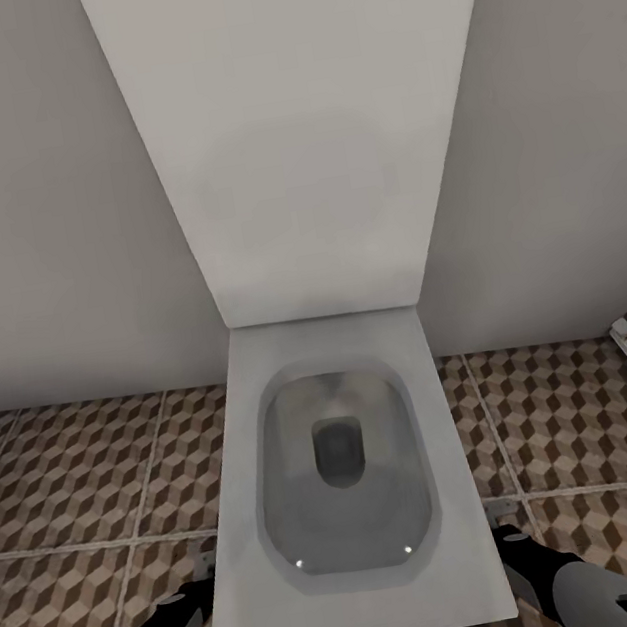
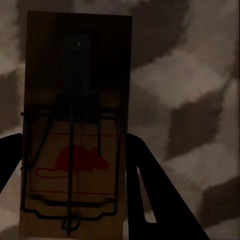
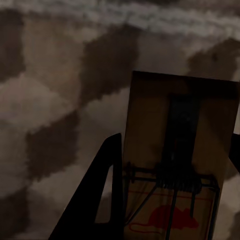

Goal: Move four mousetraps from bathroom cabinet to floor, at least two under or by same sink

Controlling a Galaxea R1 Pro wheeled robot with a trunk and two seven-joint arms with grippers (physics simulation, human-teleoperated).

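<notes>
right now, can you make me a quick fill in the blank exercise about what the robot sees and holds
1. The head view looks down on a white ____ with its lid raised.
2. The left gripper is shut on a ____.
3. The mousetrap in the right gripper bears a printed mouse coloured ____.
4. The bathroom floor tiles show a ____ pattern.

Missing words: toilet; mousetrap; red; cube

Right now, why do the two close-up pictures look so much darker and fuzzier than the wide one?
Head view: evenly lit, the white toilet and patterned bathroom floor fairly crisp. Left wrist view: dim, the mousetrap sharp, the tiles behind it blurred. Right wrist view: equally dim, its mousetrap shadowed, the floor pattern smeared.
</notes>
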